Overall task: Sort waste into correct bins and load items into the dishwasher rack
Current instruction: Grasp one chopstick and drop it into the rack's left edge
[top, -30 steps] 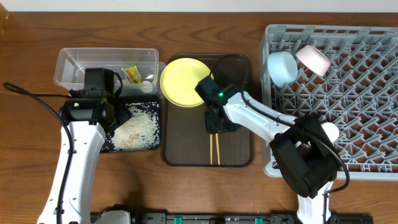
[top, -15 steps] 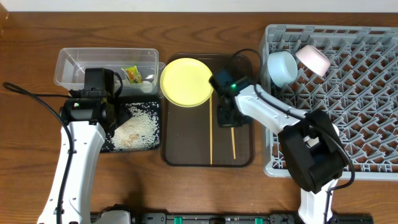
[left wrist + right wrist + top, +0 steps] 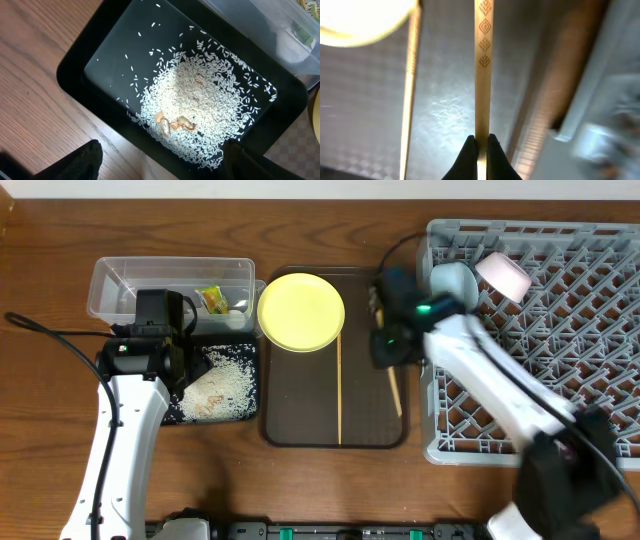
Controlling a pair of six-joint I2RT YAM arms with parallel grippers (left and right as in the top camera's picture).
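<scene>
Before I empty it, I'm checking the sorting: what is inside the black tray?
The black tray holds a heap of white rice grains with tan scraps on it. Anything beneath the heap is covered.

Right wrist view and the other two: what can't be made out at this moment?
Right wrist: dishwasher rack at the right edge, motion-blurred; yellow plate, washed out and cut off top left.
Overhead: how the right gripper holds the chopstick, hidden under its own wrist; light blue bowl, partly covered by the blurred arm.
Left wrist: clear tub contents, blurred and cut off at the corner.
</scene>
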